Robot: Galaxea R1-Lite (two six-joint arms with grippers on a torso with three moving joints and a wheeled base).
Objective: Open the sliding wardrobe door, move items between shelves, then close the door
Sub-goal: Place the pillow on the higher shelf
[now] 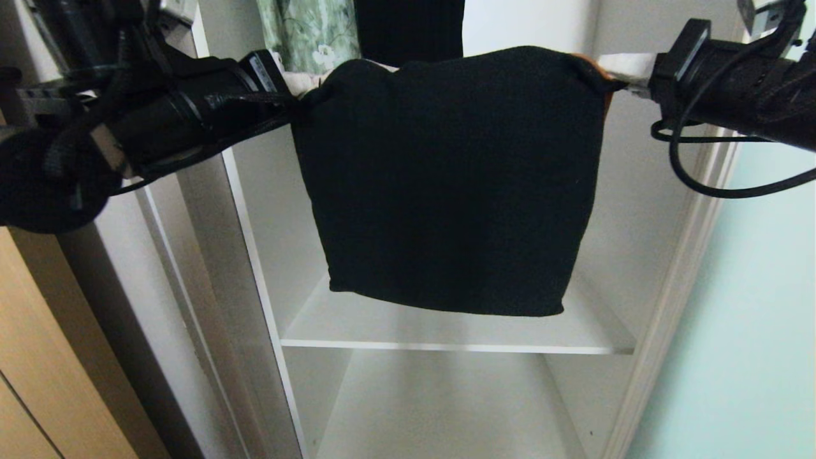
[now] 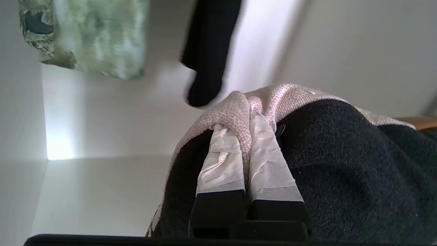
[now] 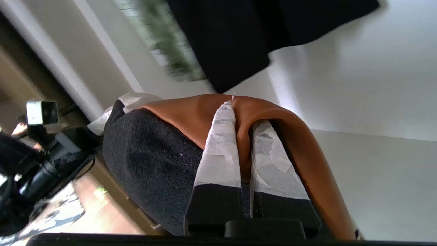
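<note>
Cushion (image 1: 449, 178) hangs dark side out in the open wardrobe, above a white shelf (image 1: 446, 328). Left gripper (image 2: 243, 135) pinches its beige corner, right gripper (image 3: 239, 119) its rust-brown corner; the two-corner hold likely keeps it spread flat for placing.

You've got the cushion (image 1: 446, 185) hanging upright in front of the open wardrobe, dark navy back facing you, pinched at both top corners with beige knit and rust-brown showing there. Below it sits a white shelf (image 1: 446, 335), and the frosted sliding door (image 1: 752, 331) is off to the right.
</note>
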